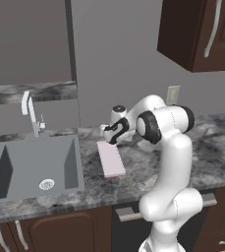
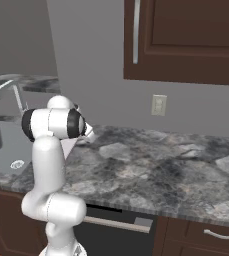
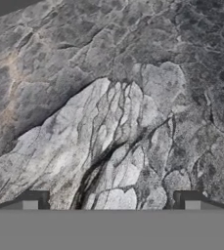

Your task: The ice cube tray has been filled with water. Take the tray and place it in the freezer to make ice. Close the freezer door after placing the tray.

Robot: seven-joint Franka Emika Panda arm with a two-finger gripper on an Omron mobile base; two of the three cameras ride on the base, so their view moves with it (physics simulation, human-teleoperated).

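The ice cube tray [image 1: 110, 158], a pale pinkish flat slab, lies on the marble counter just right of the sink, long side running away from me. My gripper [image 1: 105, 132] hangs a little above the counter at the tray's far end, pointing down. In the hand view the gripper [image 3: 109, 202] is open, its fingertips [image 3: 30, 200] wide apart with nothing between them, and bare veined stone lies below. From the right base view a sliver of the tray [image 2: 69, 146] peeks out behind my arm. The freezer and the freezer door are out of view.
A grey sink [image 1: 70, 162] with a faucet [image 1: 30, 115] lies left of the tray. Dark brown upper cabinets [image 1: 202, 34] hang over the right of the counter [image 2: 151, 165]. A wall outlet [image 2: 158, 105] sits on the back wall.
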